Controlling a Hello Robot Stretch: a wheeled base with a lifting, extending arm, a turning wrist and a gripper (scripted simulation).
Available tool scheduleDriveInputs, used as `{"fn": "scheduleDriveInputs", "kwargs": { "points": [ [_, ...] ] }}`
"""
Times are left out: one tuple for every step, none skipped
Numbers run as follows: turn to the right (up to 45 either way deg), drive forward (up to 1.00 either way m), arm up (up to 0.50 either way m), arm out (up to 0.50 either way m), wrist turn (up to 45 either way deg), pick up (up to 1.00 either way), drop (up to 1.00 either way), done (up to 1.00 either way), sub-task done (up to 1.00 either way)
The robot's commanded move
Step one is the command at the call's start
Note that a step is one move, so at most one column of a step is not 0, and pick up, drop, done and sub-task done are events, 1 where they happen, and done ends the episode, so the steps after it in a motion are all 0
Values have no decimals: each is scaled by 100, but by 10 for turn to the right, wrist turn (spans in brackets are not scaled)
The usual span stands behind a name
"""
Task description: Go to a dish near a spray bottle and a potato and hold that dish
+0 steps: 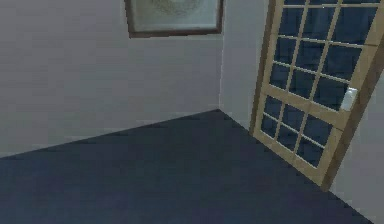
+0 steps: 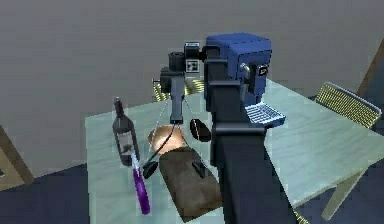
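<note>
A tan rounded form [image 2: 172, 141], perhaps the dish, is seen on the smooth pale desk [image 2: 310, 130] beside a dark bottle [image 2: 124, 132], below the thin-fingered claw [image 2: 177, 118]; whether anything is held cannot be told.

One camera looks ahead and down at dark floor [image 1: 150, 170] and a glazed door [image 1: 315, 80], fairly near. The other peers along the arm [image 2: 235, 150], close over the table [image 2: 320, 140] around the claw [image 2: 176, 108]; both catch that floor.

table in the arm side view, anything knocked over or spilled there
Nothing looks spilled. The dark bottle stands upright on the table; a slim purple thing lies flat near it, perhaps tipped.
</note>
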Motion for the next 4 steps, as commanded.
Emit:
{"fn": "scheduleDriveInputs", "kwargs": {
  "points": [
    [0,0,0,0,450,0,0,0,0],
    [0,0,0,0,450,0,0,0,0],
    [0,0,0,0,450,0,0,0,0],
    [0,0,0,0,180,0,0,0,0]
  ]
}}
